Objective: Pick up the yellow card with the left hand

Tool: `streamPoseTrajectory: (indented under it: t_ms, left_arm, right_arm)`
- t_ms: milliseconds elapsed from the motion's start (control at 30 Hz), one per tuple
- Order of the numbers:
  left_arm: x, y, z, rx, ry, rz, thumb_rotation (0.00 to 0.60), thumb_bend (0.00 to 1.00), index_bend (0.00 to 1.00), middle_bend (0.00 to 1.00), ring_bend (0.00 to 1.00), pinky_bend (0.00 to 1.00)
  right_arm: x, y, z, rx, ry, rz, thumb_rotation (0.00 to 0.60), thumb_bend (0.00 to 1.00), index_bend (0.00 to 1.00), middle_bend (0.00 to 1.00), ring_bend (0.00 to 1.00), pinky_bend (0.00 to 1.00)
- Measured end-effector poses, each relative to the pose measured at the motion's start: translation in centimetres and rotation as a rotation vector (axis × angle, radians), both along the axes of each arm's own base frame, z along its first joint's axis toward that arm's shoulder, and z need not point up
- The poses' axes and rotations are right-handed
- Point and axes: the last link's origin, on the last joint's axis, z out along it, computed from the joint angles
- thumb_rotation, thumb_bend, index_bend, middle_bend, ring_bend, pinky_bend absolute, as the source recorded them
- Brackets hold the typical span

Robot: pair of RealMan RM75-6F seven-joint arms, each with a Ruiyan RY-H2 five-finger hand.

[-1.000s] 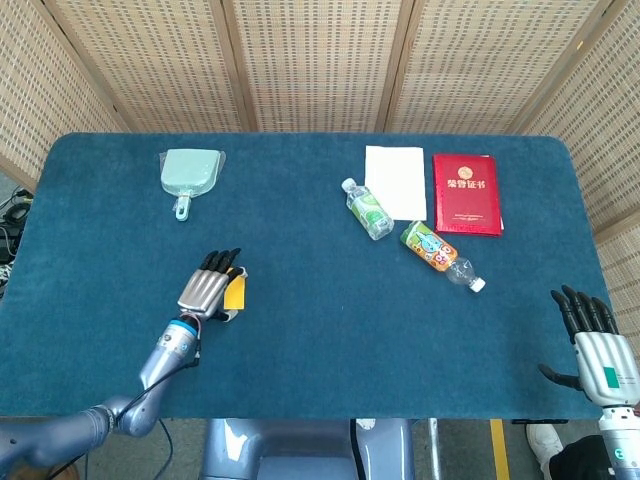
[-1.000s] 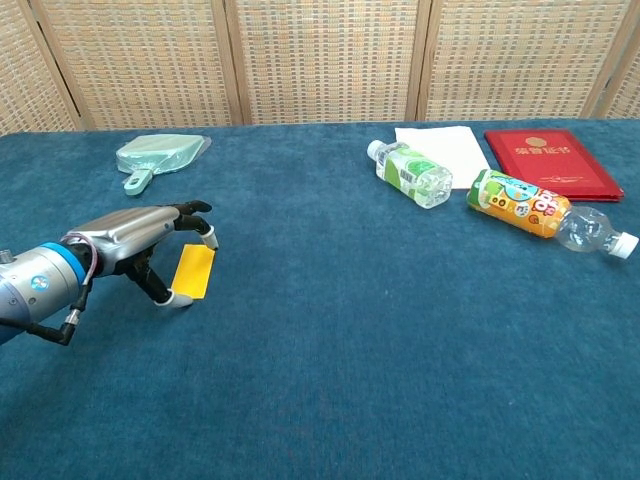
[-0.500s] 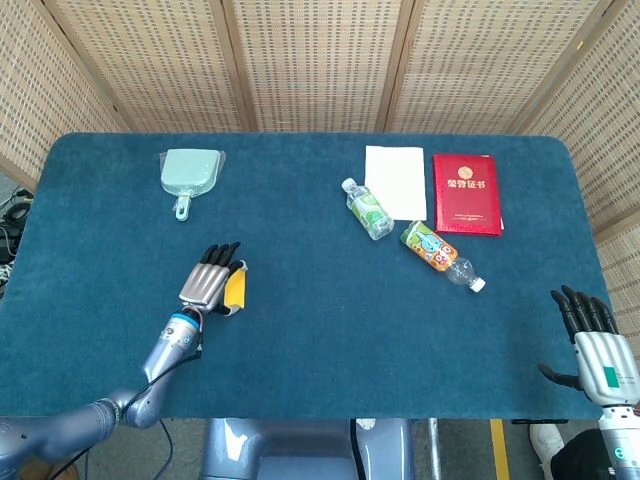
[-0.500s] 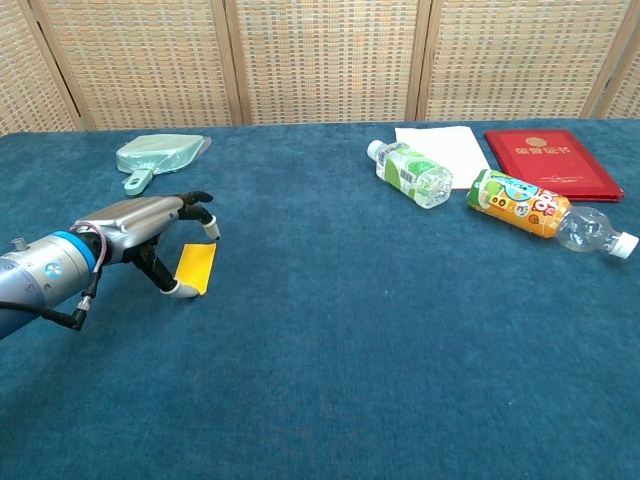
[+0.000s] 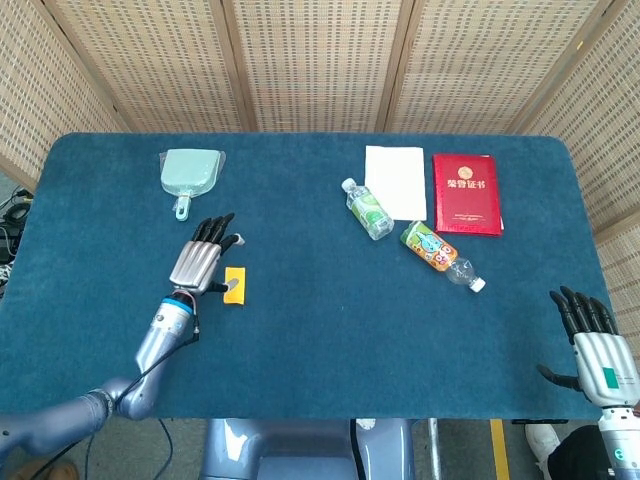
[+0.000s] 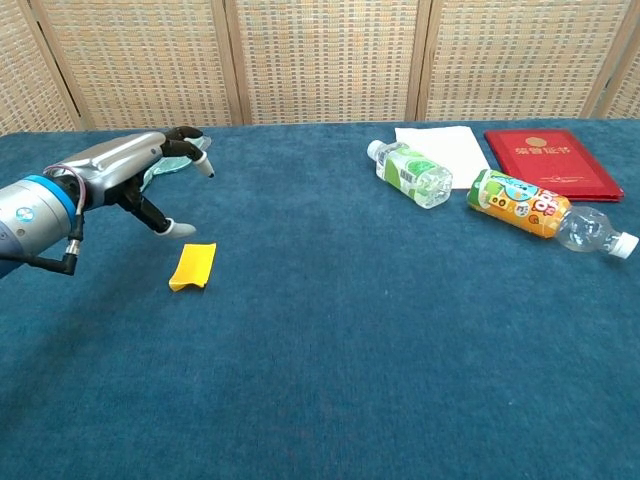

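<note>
The yellow card [image 5: 234, 285] [image 6: 192, 266] lies flat on the blue table, left of centre. My left hand [image 5: 200, 262] [image 6: 130, 170] hovers above and just left of it, fingers spread, holding nothing; the card is apart from the fingers. My right hand [image 5: 592, 335] sits off the table's front right corner in the head view, fingers apart and empty; the chest view does not show it.
A pale green dustpan [image 5: 188, 175] [image 6: 150, 158] lies at the back left, partly behind my left hand in the chest view. Two plastic bottles [image 5: 368, 209] [image 5: 440, 254], a white sheet [image 5: 395, 180] and a red booklet [image 5: 466, 193] sit at the back right.
My left hand held the card between thumb and fingers, then lifted up and away; the card slipped out and now lies on the table alone.
</note>
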Motion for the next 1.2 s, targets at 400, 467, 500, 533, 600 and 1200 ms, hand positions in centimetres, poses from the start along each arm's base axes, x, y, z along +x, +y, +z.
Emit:
streamPoseTrajectory:
  t_ms: [400, 467, 500, 533, 600, 1200]
  left_arm:
    - [-2.0, -3.4, 0.2, -0.168, 0.111, 0.016, 0.6, 0.23, 0.4, 0.0, 0.0, 0.0]
    - [-2.1, -3.5, -0.1, -0.174, 0.114, 0.022, 0.6, 0.23, 0.41, 0.0, 0.0, 0.0]
    - [-2.2, -3.5, -0.4, -0.178, 0.112, 0.027, 0.6, 0.23, 0.41, 0.0, 0.0, 0.0]
    - [-2.1, -3.5, -0.6, -0.18, 0.111, 0.031, 0.6, 0.23, 0.42, 0.0, 0.0, 0.0]
    - [-2.0, -3.4, -1.0, -0.18, 0.108, 0.036, 0.6, 0.24, 0.44, 0.0, 0.0, 0.0]
    - [-1.5, -2.6, -2.7, -0.173, 0.107, 0.072, 0.6, 0.35, 0.45, 0.0, 0.0, 0.0]
  right_arm:
    - [-0.1, 0.0, -0.2, 0.006, 0.002, -0.006, 0.6, 0.0, 0.04, 0.0, 0.0, 0.0]
    - [-0.1, -0.1, -0.2, 0.006, 0.001, -0.008, 0.6, 0.0, 0.04, 0.0, 0.0, 0.0]
    - [-0.1, -0.1, -0.2, 0.006, 0.001, -0.008, 0.6, 0.0, 0.04, 0.0, 0.0, 0.0]
    - [-0.1, -0.1, -0.2, 0.006, 0.001, -0.008, 0.6, 0.0, 0.04, 0.0, 0.0, 0.0]
    - [-0.1, -0.1, -0.2, 0.007, 0.001, -0.008, 0.6, 0.0, 0.04, 0.0, 0.0, 0.0]
    - [-0.2, -0.1, -0.1, 0.011, -0.014, -0.011, 0.6, 0.0, 0.04, 0.0, 0.0, 0.0]
